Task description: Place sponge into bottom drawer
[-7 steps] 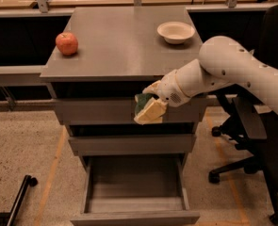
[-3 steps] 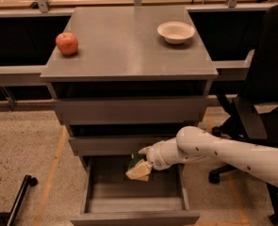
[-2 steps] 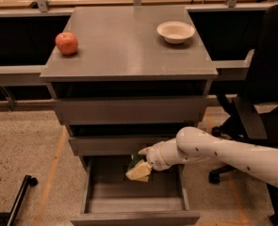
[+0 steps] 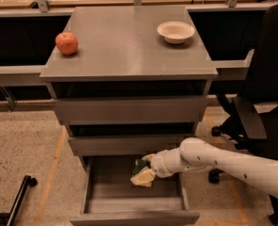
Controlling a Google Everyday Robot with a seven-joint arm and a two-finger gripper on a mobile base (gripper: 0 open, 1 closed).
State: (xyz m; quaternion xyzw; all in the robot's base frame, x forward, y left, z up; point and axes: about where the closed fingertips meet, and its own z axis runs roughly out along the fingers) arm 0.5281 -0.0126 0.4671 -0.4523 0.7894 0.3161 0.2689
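The sponge [image 4: 142,174], dark green, is held tilted in my gripper [image 4: 148,169] over the open bottom drawer [image 4: 134,217]. The white arm reaches in from the lower right. The sponge hangs just above the back right part of the drawer's floor, under the middle drawer's front. The gripper is shut on the sponge.
A red apple [image 4: 66,43] and a white bowl [image 4: 175,32] sit on the grey cabinet top [image 4: 124,46]. A black office chair [image 4: 261,107] stands at the right. A black bar with a wheel [image 4: 17,197] lies on the floor at the left.
From 2.3 s ago the arm has lowered the sponge from in front of the top drawers down into the open bottom drawer. Over the last second it has moved a little further down.
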